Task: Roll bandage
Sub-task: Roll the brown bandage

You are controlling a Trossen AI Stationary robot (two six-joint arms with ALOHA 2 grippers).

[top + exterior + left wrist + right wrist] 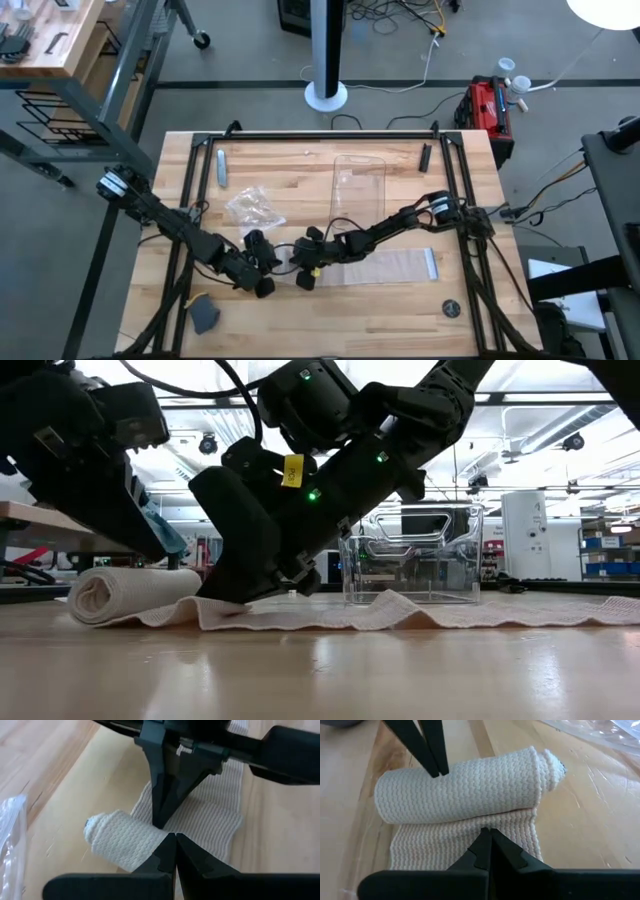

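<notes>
On the wooden table (400, 310), starting at the left, a grey wedge-shaped object (204, 316) lies near the front edge and a narrow metal bar (221, 166) sits far back by the rear frame. A crinkled clear plastic wrapper (250, 208) lies just behind the left arm's reach.

Here's the left gripper (265, 272), low over the table's middle, fingers pressed together with nothing between them. Its own wrist view shows the closed tips (175, 845) right at the rolled end of the bandage (465, 787). That roll is a short, thick cylinder lying on its side, its loose tail running flat out from under it.

Straight across comes the right gripper (305, 277), facing the left one with the roll between them. Its fingers are shut too, empty, tips (487, 845) down on the flat gauze just in front of the roll. From table height, that dark finger presses the strip against the wood beside the roll.

Further right, the unrolled stretch of the bandage lies flat toward the right side of the table. Behind it stands the clear rectangular tray (358, 185), well apart from the roll. A small round dark disc (452, 309) rests near the front right corner.
</notes>
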